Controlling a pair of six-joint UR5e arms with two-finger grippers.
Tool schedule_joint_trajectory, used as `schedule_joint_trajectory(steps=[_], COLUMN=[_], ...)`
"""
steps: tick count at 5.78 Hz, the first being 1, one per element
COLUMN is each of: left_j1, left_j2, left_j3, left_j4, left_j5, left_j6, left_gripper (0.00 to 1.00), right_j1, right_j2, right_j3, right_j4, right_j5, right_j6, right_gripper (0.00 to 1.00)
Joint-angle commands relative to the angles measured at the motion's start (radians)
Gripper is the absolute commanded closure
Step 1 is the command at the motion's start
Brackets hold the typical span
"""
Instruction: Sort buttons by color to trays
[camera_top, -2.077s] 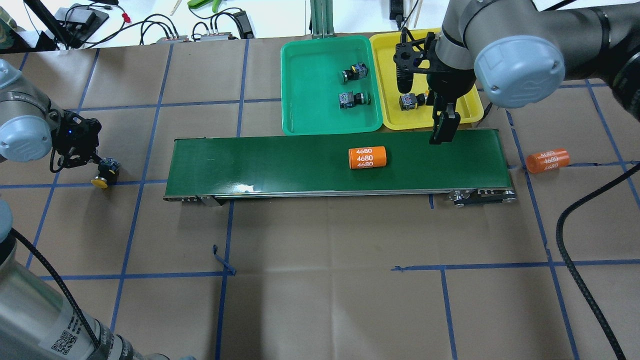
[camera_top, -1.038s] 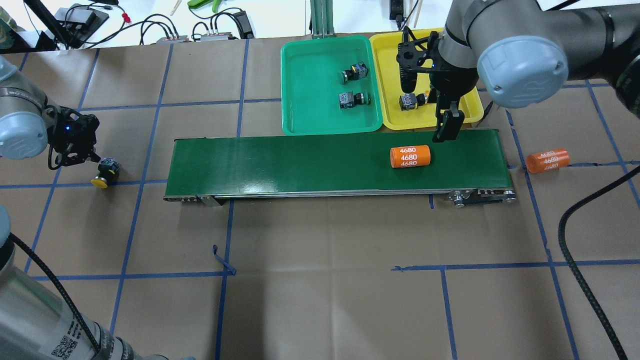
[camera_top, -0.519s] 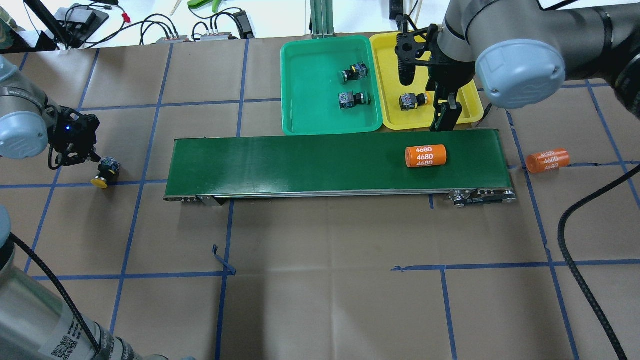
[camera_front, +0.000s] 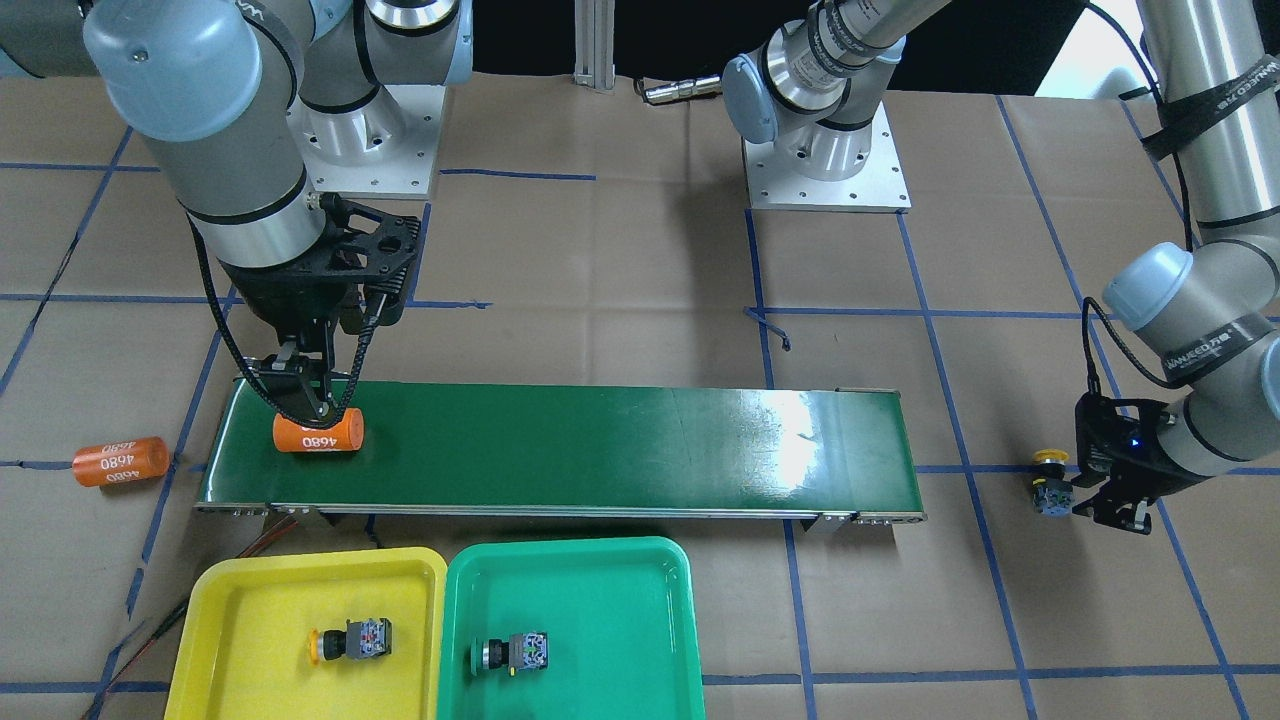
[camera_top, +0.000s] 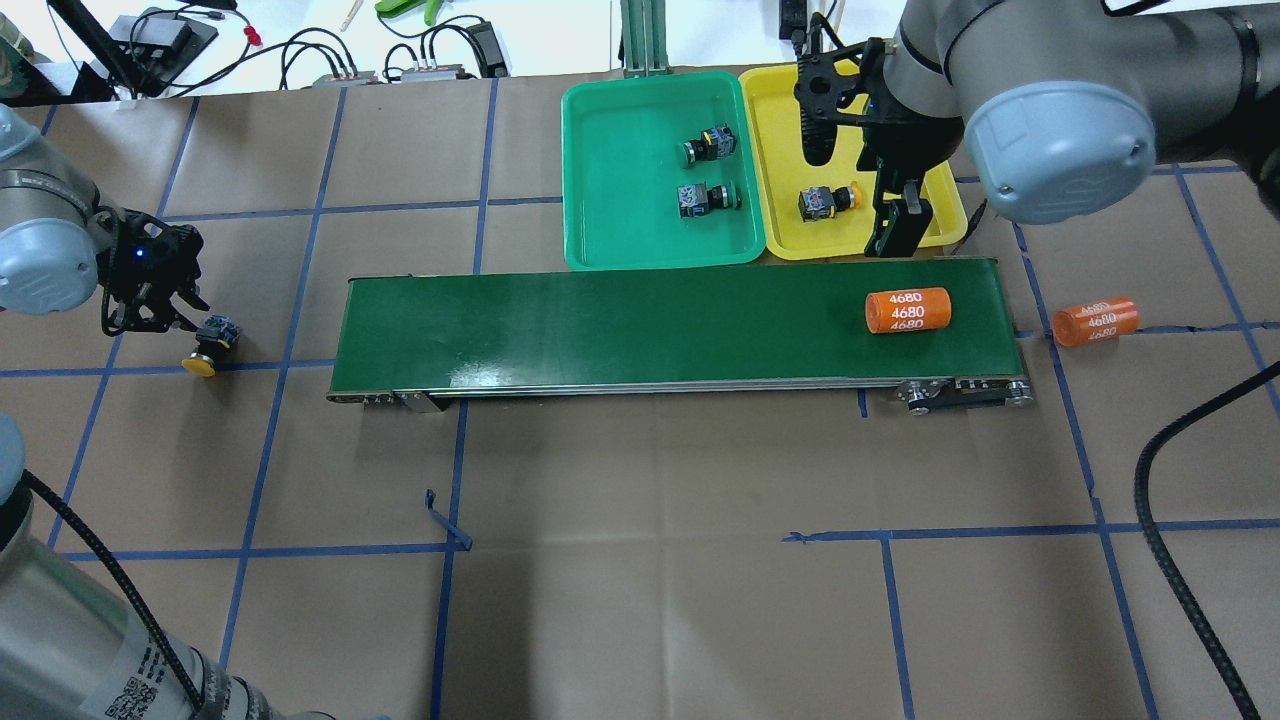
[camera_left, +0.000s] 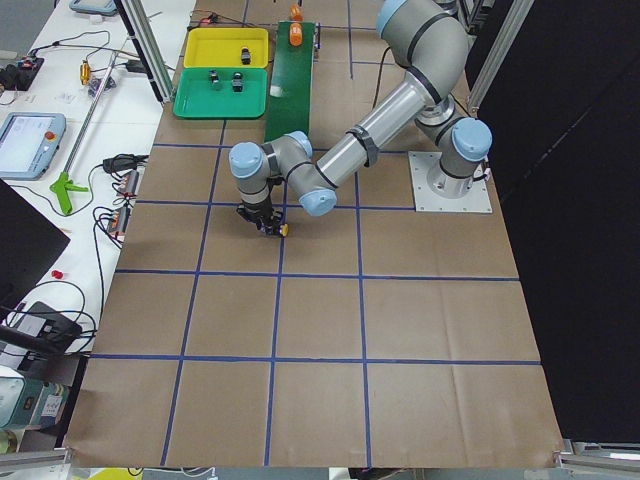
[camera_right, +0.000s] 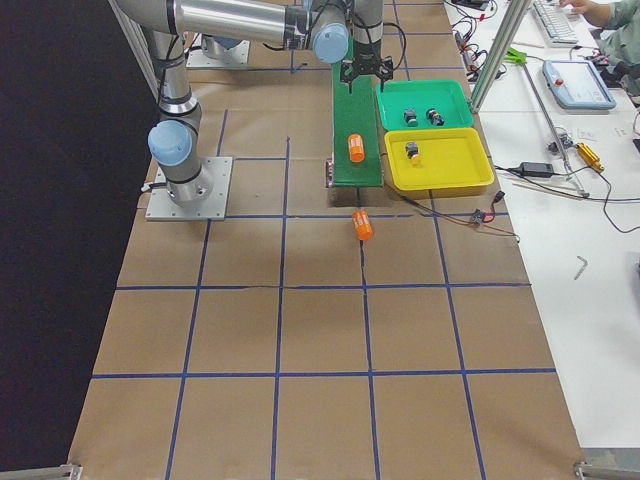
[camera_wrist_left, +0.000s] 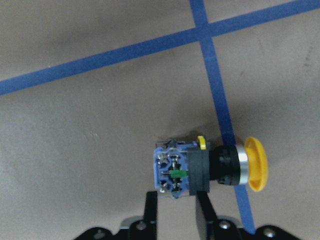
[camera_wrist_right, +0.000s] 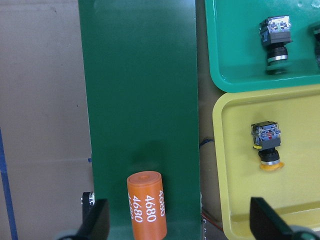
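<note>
A yellow-capped push-button with a blocky blue-black body (camera_wrist_left: 200, 167) lies on its side on the brown paper-covered desk (camera_top: 650, 600), well left of the long dark-green conveyor belt (camera_top: 600, 320). The left hand (camera_wrist_left: 175, 205) sits just beside the body, fingers slightly spread, gripping nothing. The grasp looks next: ease forward until both pads flank the flat body sides, clear of the round cap, then squeeze and lift straight. The right hand (camera_front: 298, 388) hangs wide spread and empty above the belt's right end, near an orange "4680" cylinder (camera_top: 906, 310). The bright yellow plastic tray (camera_top: 775, 120), far right beside the green plastic tray (camera_top: 620, 150), is probably the button's destination.
</note>
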Motion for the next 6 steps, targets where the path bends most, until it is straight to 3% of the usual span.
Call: schedule_joint_trajectory(steps=[1,2,6], left_j1=[-0.001,-0.002,-0.256], left_j2=[-0.002,0.006,0.262], left_j3=[-0.001,-0.001,-0.001], left_j4=[-0.015,-0.028,-0.368], left_j5=[0.002,-0.001,-0.006], left_j6=[-0.017,-0.057,-0.949], left_gripper=[0.01,0.01,0.01], right_j1=[-0.001,-0.001,-0.001], right_j2=[0.002,0.002,0.005], right_j3=[0.001,0.001,0.001], right_j4=[0.0,0.0,0.0], right_j5=[0.0,0.0,0.0], right_j6=[-0.002,0.0,-0.003], right_gripper=[0.0,0.0,0.0])
